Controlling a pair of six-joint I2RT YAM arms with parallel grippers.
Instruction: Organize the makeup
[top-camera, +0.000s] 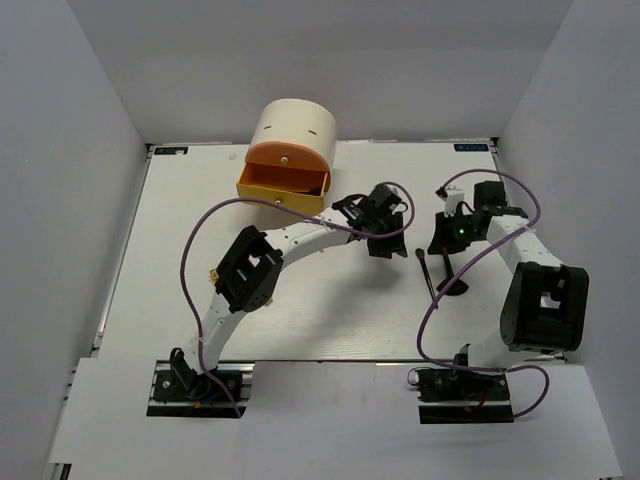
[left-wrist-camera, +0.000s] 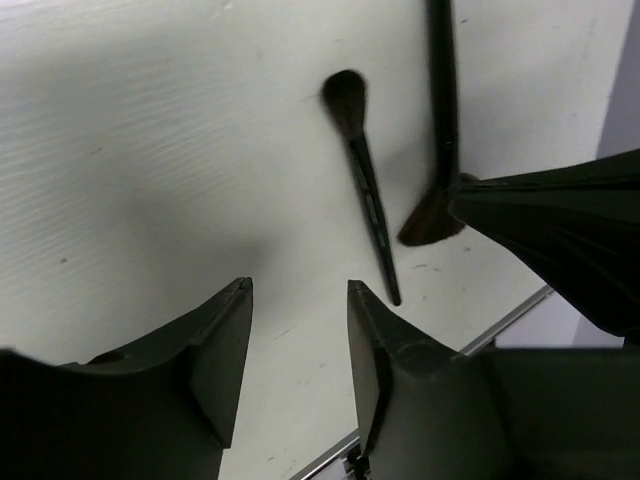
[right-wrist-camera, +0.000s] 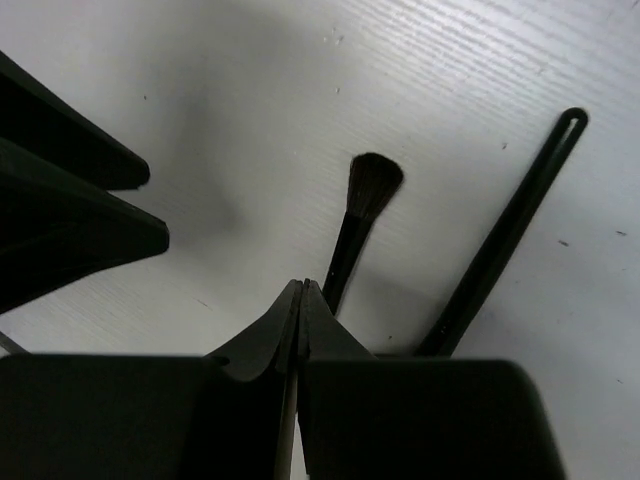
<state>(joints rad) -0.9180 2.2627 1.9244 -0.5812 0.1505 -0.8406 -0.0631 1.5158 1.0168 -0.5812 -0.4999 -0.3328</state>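
Two white arms with black joints rise from bases set side by side. The left arm (top-camera: 300, 240) bends at its elbow and stretches rightward toward the middle. Its wrist tips the left gripper (top-camera: 385, 243) downward, the two fingers (left-wrist-camera: 225, 350) parted by a clear gap. The right arm (top-camera: 540, 300) folds at its elbow and reaches leftward. The right gripper (right-wrist-camera: 302, 310) has both fingertips pressed flat together.

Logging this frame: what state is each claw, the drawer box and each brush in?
Left claw: open, empty.
Right claw: shut, nothing seen between its fingers.
Drawer of the cream box: pulled out.
Round brush: lying flat on the table, ungripped.
Fan brush: lying flat, head beside the right claw's tip; contact unclear.
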